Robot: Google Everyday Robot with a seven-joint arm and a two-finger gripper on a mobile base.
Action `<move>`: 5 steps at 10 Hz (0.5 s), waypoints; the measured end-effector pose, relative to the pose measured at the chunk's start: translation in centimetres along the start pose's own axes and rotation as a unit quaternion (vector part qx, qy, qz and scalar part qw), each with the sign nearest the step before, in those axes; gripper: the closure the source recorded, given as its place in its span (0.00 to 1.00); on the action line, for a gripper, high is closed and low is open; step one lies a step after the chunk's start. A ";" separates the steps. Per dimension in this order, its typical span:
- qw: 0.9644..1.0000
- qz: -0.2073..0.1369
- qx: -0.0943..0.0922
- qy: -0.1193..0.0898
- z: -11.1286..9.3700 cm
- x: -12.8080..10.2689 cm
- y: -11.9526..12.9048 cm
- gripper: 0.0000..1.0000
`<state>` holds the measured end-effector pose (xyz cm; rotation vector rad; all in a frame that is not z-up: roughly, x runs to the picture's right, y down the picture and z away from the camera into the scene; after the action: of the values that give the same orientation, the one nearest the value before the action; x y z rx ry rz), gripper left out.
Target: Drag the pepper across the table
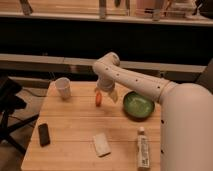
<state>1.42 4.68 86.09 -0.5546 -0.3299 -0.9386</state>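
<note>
The pepper is small and orange-red. It lies on the wooden table near the far edge, between the white cup and the green bowl. My gripper hangs from the white arm right over the pepper, its pale fingers reaching down on the pepper's right side and top. The pepper's upper end is partly hidden by the gripper.
A white cup stands at the far left. A green bowl sits right of the gripper. A black phone-like object lies at the front left, a white sponge at the front middle, a white bottle at the front right. A dark chair is left of the table.
</note>
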 end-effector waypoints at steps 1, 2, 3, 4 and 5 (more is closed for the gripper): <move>1.000 -0.003 -0.001 -0.001 0.4 0.2 -0.1 0.20; 1.000 -0.007 -0.002 -0.003 1.0 0.5 -0.2 0.20; 1.000 -0.009 -0.004 -0.006 1.5 0.7 -0.5 0.20; 1.000 -0.011 -0.006 -0.009 2.0 0.9 -0.6 0.20; 1.000 -0.013 -0.007 -0.013 2.6 1.0 -1.1 0.20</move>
<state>0.99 5.02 89.02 -0.5775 -0.3551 -0.9597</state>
